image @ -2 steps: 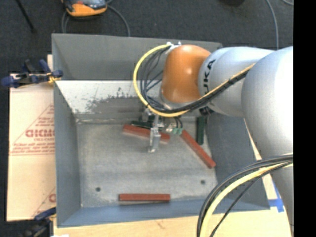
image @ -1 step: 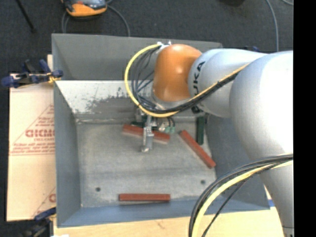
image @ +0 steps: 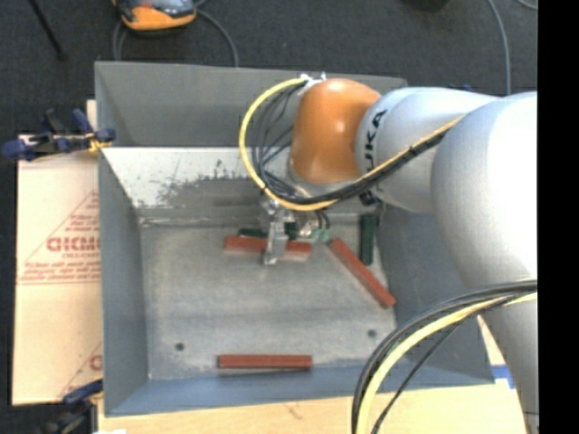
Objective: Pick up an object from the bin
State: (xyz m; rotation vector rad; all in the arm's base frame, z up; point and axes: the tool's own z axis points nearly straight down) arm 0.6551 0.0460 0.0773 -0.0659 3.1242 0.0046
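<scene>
A big white arm (image: 452,170) comes into the grey bin (image: 122,269) from the right. It has a round orange cover (image: 326,134) at its wrist. Yellow and dark cables (image: 249,125) loop around the left side of that cover.

Below the cover, the gripper (image: 272,253) points down into the bin. It is low, close to the bin floor, in the far half of the bin and near the middle from left to right. I can't make out if the gripper is spread apart or pressed together, because it looks like one small shiny piece from up here.

Right at the gripper lies a flat red-brown bar (image: 240,243). It lies flat, running left to right. The gripper is at the middle of this bar, so the bar's ends stick out on both sides of it. I can't tell if the gripper holds the bar or is just above it. A little green piece (image: 256,234) peeks out at the far edge of the bar, just left of the gripper.

To the right lies a second red-brown bar (image: 366,278), slanting down toward the near right. Beside its far end is a dark green stick (image: 366,240), partly under the arm.

A third red-brown bar (image: 264,362) lies by itself along the near wall, well apart from the gripper.
</scene>
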